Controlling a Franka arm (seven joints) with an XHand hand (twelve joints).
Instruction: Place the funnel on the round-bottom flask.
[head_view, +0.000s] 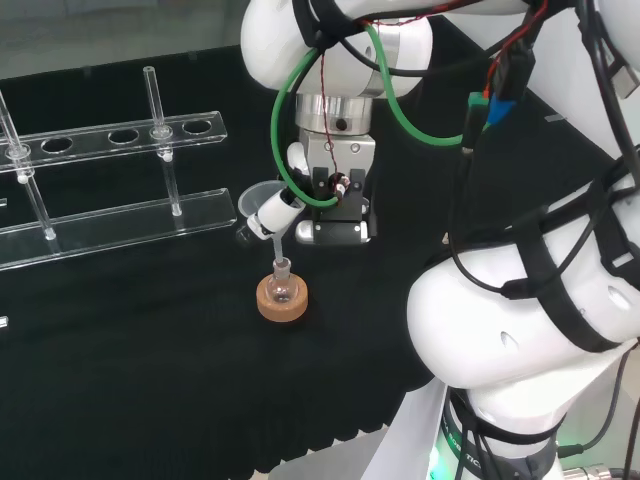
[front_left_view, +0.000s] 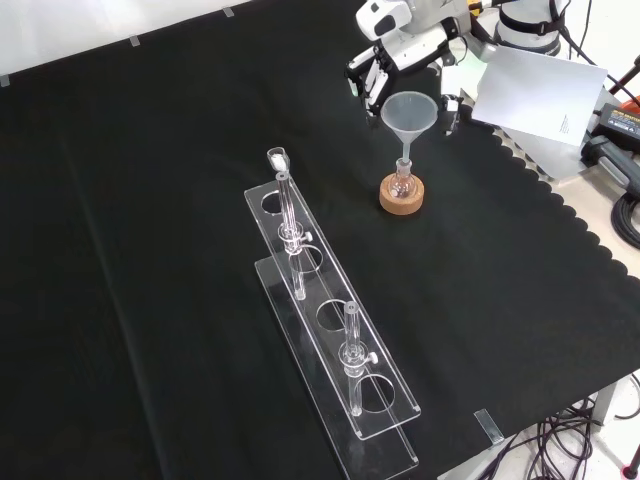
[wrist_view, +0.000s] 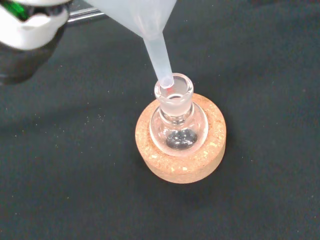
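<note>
A small clear round-bottom flask (wrist_view: 177, 125) stands upright in a cork ring (wrist_view: 180, 152) on the black cloth, also seen as the flask (head_view: 283, 284) and flask (front_left_view: 402, 184). A translucent white funnel (front_left_view: 406, 115) hangs over it, tilted, with the tip of its stem (wrist_view: 161, 62) at the rim of the flask's neck. The hand (head_view: 333, 185) holds the funnel (head_view: 262, 210) by its cone, fingers curled on it. In the front view the hand (front_left_view: 400, 55) sits just behind the funnel.
A clear plastic rack (front_left_view: 330, 330) with round holes and upright glass tubes lies left of the flask in the front view, seen as the rack (head_view: 115, 180) in the head view. A white sheet (front_left_view: 540, 92) lies at the cloth's scalloped edge.
</note>
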